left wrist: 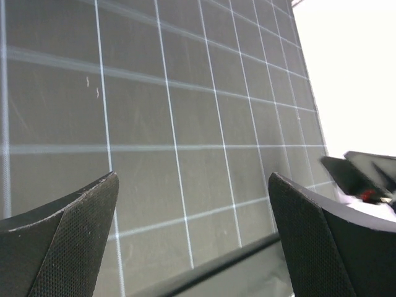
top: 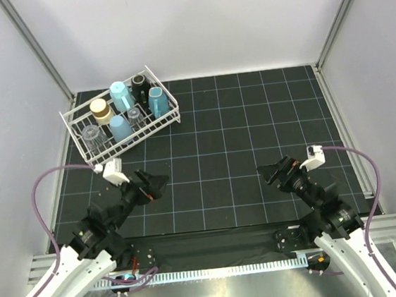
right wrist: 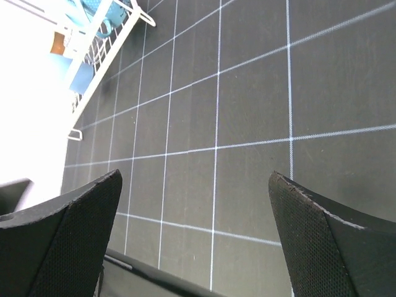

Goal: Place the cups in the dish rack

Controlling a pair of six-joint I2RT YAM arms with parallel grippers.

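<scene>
**Rack full, both grippers empty**

Top view: rack in the upper left of the frame, at the far left corner of the mat. Inside it, seven cups counted: tumbler, black mug, brown cup, two glasses, two blue mugs. None out on the mat. Left gripper at lower left and right gripper at lower right, the left one close to the rack's near rim, tips facing each other across the middle. Judged from this: loading done, only a clean finish left. To do that well, leave the jaws spread, draw the arms back toward their bases, and swing nowhere near the rack's near rim, since a knock there could tip a glass.

Left wrist view: left gripper with jaws wide apart, bare mat between the pads, nothing held. No rack or cup in sight here; only the top view gives the count.

Right wrist view: right gripper likewise spread wide and empty. Rack caught in the upper left corner, with blue cups behind the wires, which the left wrist misses. Too washed out to count cups.
</scene>
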